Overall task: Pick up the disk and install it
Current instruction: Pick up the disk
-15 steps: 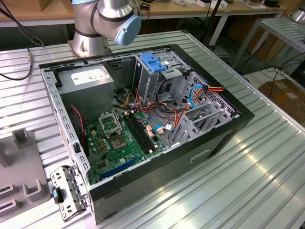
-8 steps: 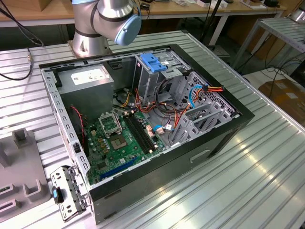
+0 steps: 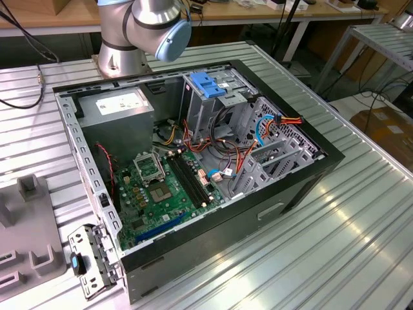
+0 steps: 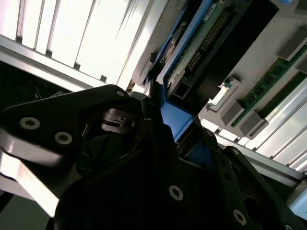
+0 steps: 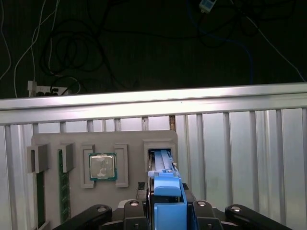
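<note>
The disk [image 5: 167, 191] stands on edge in the end slot of the grey tray [image 5: 129, 139], its blue side rail facing up out of the slot. In the first wrist view the claw [image 5: 169, 199] sits right over that slot, its two dark fingers [image 5: 146, 206] pressed against the disk's opposite faces, pinching it with the blue rail between them. The second wrist view shows the same grip from above: the claw [image 4: 175, 124] closes around the blue rail, and the disk [image 4: 204, 43] shows its circuit-board side.

Also in the tray, a processor chip [image 5: 102, 167] lies flat in a square pocket beside the disk's slot. Green memory sticks [image 5: 61, 191] lie in long grooves at the tray's far end from the disk.

The tray rests on a ribbed metal counter [image 5: 240, 158]. In the exterior view the open computer case [image 3: 193, 161] lies on the counter beside the tray [image 3: 26, 219], towards the exterior view's right, with the robot arm [image 3: 145, 26] rising behind it.
</note>
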Tool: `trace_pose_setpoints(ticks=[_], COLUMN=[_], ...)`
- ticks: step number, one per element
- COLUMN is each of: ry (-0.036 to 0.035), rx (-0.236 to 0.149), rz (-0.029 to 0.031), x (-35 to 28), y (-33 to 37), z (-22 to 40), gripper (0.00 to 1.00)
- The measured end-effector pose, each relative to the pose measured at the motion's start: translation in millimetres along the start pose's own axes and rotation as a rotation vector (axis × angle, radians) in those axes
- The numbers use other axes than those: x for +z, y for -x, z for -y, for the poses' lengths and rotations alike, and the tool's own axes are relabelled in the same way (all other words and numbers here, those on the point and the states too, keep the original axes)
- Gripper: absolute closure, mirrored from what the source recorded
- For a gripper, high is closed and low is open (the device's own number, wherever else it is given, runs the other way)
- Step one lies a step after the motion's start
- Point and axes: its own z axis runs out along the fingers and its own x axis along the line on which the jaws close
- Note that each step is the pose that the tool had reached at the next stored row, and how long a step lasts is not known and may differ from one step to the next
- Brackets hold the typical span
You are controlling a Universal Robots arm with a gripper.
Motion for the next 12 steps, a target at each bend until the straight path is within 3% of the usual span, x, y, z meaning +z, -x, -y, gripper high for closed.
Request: trace_pose_setpoints(ticks=[7, 10, 12], ry=[0.0000, 0.0009, 0.0010], rx=[-0.003, -0.052, -0.053], rz=[0.0000, 0.0000, 0.0000], x=[0.1, 0.1, 0.1], y=[0.0, -0.1, -0.1], z=[0.0, 0.0, 0.0], gripper=[0.63, 0.63, 0.63])
